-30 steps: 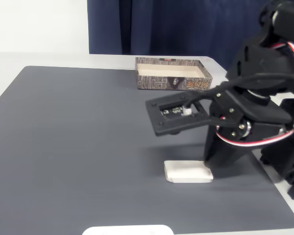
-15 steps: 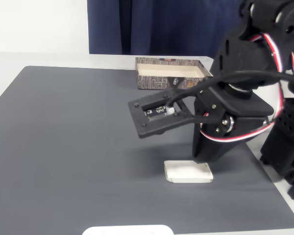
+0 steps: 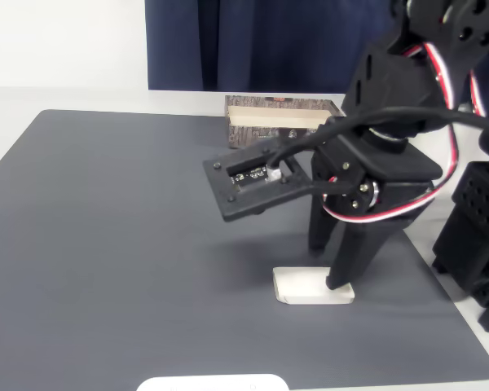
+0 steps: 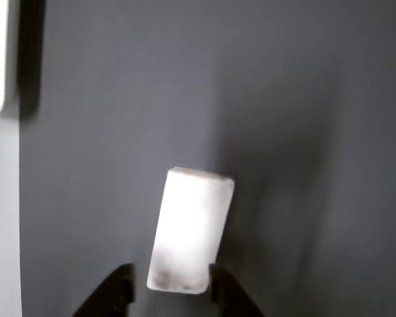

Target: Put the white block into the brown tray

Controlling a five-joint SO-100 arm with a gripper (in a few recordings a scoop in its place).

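One white block (image 3: 312, 287) lies on one dark grey mat (image 3: 130, 244); one brown tray (image 3: 269, 122) stands at the mat's far edge. One black gripper (image 3: 330, 265); one white rounded shape (image 3: 212, 383) at the near edge.

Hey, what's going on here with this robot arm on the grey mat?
The black arm has its gripper lowered over the white block, which lies flat on the dark grey mat. In the wrist view the open fingers straddle one end of the block, not yet closed on it. The brown tray sits at the mat's far edge, and what shows of its inside is bare.
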